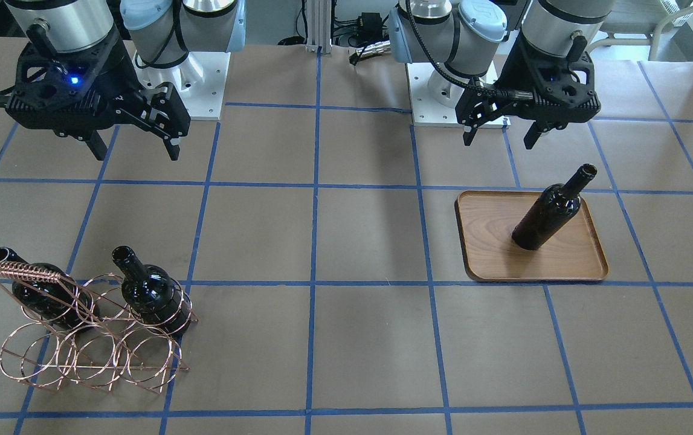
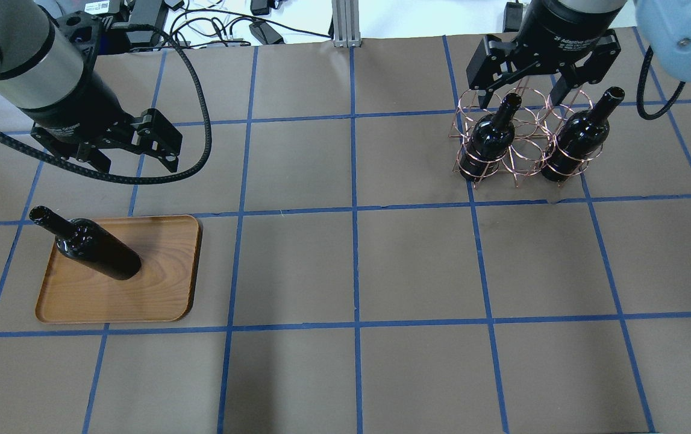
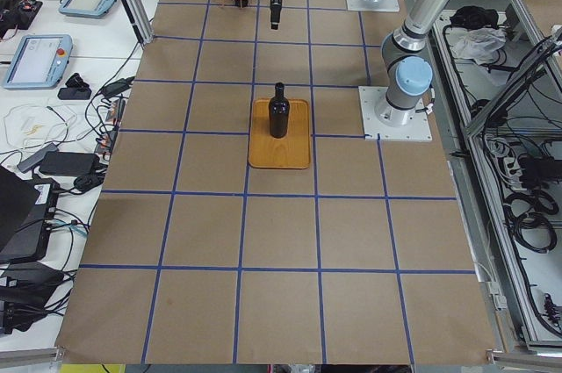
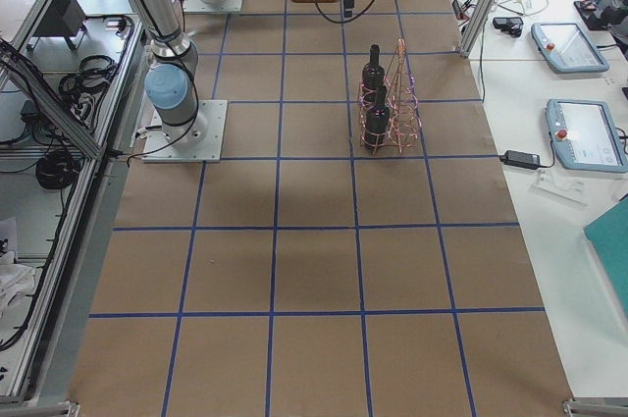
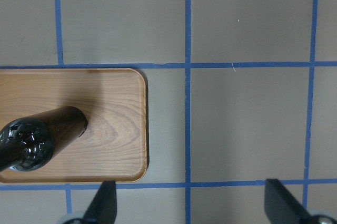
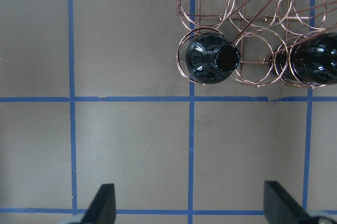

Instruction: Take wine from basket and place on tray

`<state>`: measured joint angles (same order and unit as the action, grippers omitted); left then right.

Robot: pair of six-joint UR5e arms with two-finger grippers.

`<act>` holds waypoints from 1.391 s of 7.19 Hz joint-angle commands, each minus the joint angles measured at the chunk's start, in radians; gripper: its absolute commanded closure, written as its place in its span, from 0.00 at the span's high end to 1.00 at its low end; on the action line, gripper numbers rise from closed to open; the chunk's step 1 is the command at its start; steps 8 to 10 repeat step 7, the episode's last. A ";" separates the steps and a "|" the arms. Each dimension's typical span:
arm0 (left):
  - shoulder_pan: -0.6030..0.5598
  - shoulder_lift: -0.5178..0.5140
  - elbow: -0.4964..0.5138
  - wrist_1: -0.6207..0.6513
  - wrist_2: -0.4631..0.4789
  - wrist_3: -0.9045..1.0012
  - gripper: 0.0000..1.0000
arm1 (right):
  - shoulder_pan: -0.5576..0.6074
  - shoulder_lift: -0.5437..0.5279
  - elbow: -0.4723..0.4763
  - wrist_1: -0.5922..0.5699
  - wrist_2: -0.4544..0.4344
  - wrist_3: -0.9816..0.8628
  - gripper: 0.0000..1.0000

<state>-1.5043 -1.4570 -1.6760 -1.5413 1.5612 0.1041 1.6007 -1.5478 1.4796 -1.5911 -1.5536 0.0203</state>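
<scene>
Basket (image 1: 89,356): middle ring free between 2 bottles (image 1: 153,296); its tall handle bar (image 1: 26,273) rises just beside them.

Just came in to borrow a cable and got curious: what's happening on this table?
A two-arm robot is moving wine bottles from a copper wire basket to a wooden tray. One bottle stands upright on the tray. Two more bottles sit in the basket's outer slots, and the middle slot is empty. The left gripper and the right gripper are both open, hold nothing and are clear of the bottles.
</scene>
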 commanded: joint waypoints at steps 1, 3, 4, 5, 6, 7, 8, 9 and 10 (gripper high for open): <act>-0.001 0.004 0.001 -0.025 0.023 0.017 1.00 | -0.001 0.000 -0.001 0.000 -0.002 0.000 1.00; 0.001 0.001 0.001 -0.023 0.023 0.017 1.00 | -0.001 0.000 -0.001 0.000 -0.002 -0.002 1.00; 0.001 0.000 0.001 -0.023 0.022 0.016 1.00 | -0.001 0.000 -0.001 0.000 -0.005 -0.002 1.00; -0.001 0.000 0.001 -0.023 0.014 0.012 1.00 | -0.002 0.000 -0.001 0.000 -0.002 0.000 1.00; 0.001 0.001 0.001 -0.023 0.022 0.009 1.00 | -0.002 0.000 -0.001 0.000 -0.005 0.000 1.00; -0.001 0.000 -0.001 -0.025 0.022 0.009 1.00 | -0.002 0.000 -0.001 0.002 -0.009 -0.002 1.00; -0.001 0.000 -0.001 -0.025 0.022 0.009 1.00 | -0.002 0.000 -0.001 0.002 -0.009 -0.002 1.00; -0.001 0.000 -0.001 -0.025 0.022 0.009 1.00 | -0.002 0.000 -0.001 0.002 -0.009 -0.002 1.00; -0.001 0.000 -0.001 -0.025 0.022 0.009 1.00 | -0.002 0.000 -0.001 0.002 -0.009 -0.002 1.00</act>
